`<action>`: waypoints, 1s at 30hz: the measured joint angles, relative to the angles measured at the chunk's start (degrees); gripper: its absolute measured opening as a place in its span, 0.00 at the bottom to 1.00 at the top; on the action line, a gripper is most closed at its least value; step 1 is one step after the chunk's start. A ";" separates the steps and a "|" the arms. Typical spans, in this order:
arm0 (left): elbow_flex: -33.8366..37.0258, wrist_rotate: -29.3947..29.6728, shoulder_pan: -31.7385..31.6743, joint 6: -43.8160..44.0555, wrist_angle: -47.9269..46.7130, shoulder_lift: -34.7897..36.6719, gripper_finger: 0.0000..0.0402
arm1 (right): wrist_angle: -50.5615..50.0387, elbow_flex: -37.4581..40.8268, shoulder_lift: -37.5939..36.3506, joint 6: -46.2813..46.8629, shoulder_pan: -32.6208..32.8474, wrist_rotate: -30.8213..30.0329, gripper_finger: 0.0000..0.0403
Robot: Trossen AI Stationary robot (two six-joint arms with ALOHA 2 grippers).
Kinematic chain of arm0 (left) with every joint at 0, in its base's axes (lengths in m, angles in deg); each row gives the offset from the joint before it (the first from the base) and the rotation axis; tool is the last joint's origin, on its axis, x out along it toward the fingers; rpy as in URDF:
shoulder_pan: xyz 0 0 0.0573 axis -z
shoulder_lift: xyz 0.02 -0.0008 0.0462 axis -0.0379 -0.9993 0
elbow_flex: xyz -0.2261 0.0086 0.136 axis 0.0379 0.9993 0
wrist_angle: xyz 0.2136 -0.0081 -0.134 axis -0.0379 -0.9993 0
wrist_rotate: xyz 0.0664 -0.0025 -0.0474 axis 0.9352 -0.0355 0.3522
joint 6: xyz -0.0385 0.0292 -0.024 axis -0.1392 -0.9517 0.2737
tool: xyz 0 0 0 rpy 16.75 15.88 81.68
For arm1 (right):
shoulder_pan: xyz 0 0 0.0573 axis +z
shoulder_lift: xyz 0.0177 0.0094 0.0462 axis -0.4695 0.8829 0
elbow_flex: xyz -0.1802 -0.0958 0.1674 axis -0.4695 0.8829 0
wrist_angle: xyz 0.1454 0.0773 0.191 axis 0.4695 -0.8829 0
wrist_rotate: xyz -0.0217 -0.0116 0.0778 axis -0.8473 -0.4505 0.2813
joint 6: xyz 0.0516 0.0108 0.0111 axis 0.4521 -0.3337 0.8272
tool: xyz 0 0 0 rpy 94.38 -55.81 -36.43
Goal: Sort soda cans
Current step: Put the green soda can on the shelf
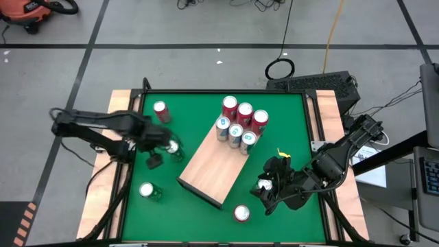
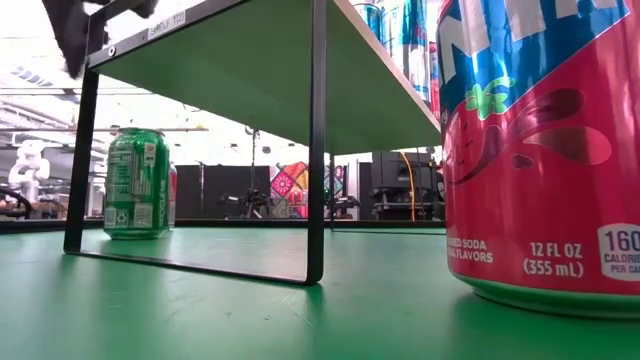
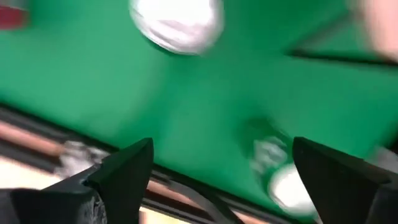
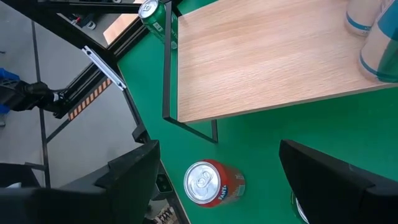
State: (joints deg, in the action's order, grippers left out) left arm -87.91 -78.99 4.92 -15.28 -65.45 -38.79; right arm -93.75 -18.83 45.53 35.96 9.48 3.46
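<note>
Three red soda cans [image 1: 245, 112] and three blue-teal ones [image 1: 235, 134] stand upright at the far end of the raised wooden board [image 1: 209, 168]. Standing on the green table are a red can [image 1: 161, 110] far left, a green can [image 1: 174, 147], another green can [image 1: 147, 191] near left, and a red can [image 1: 241, 213] at the front. My left gripper [image 1: 164, 155] hangs open, pointing down, just beside the green can [image 3: 177, 25], touching nothing. My right gripper [image 1: 274, 184] hovers open, high above the table, beyond and to the right of the front red can [image 4: 211, 183].
The board stands on a thin black frame [image 2: 317, 140] with open space beneath it. Light wooden strips and black rails [image 1: 317, 116] border the green mat. In the low view the front red can [image 2: 540, 150] fills the right side, with a green can [image 2: 137, 182] behind the frame.
</note>
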 joint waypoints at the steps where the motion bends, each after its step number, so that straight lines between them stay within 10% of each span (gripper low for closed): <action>1: -0.02 -1.49 1.73 1.13 0.37 1.95 0.92 | 0.01 0.00 0.00 0.01 0.01 0.00 0.80; 10: 0.00 1.61 18.06 8.46 2.74 9.55 0.92 | -0.03 0.00 0.00 -0.99 -0.01 0.00 0.80; 30: 6.56 8.08 39.30 18.58 14.52 -0.19 0.88 | 0.02 -0.02 -0.02 -2.06 0.01 0.48 0.80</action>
State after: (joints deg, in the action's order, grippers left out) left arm -81.35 -70.91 44.23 3.30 -50.93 -38.98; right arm -93.72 -18.85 45.51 33.90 9.49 3.94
